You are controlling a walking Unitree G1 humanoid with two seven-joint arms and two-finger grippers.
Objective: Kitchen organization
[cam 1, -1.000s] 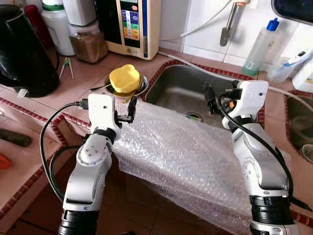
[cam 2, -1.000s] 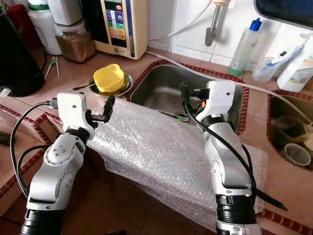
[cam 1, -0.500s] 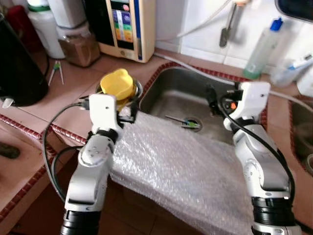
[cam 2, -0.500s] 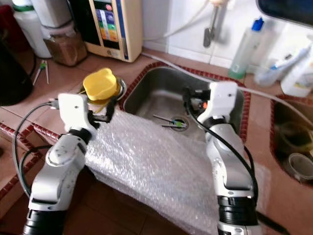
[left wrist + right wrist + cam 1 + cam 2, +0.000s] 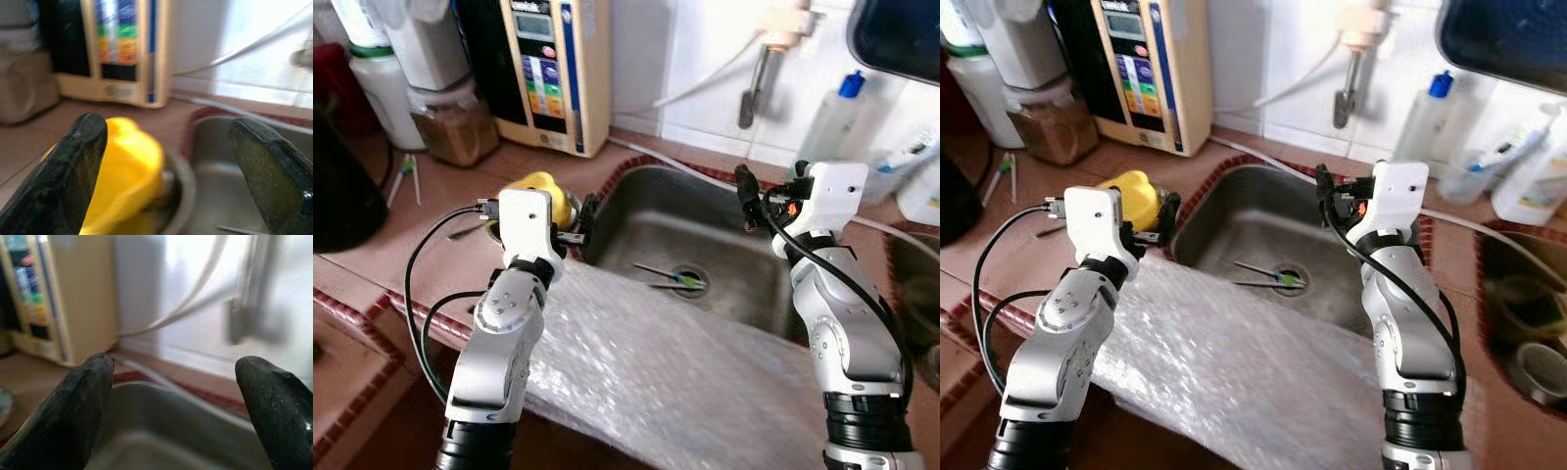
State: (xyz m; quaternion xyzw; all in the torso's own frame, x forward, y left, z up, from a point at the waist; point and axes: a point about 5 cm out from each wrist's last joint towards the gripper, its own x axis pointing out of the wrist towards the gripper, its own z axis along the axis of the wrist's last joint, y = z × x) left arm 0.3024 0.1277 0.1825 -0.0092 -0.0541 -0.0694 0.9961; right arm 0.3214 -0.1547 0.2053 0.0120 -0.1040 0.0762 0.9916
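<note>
Terracotta tiles edged in red cover the table, with a steel sink sunk into it and a sheet of bubble wrap draped over the near edge in front of the robot. What the task's next thing is cannot be told for certain; the likeliest is the yellow lid-like piece resting in a small metal dish at the sink's left rim. It lies just ahead of the left end effector and slightly to its left, close by, while the right end effector hovers over the sink's far side, well apart from it. So the left arm is plainly the nearer. That arm is bent up from the elbow, wrist level, its fingers spread wide and empty, pointing toward the sink's left rim. The right arm is raised likewise, fingers also apart and holding nothing. A thin utensil lies across the drain.
</note>
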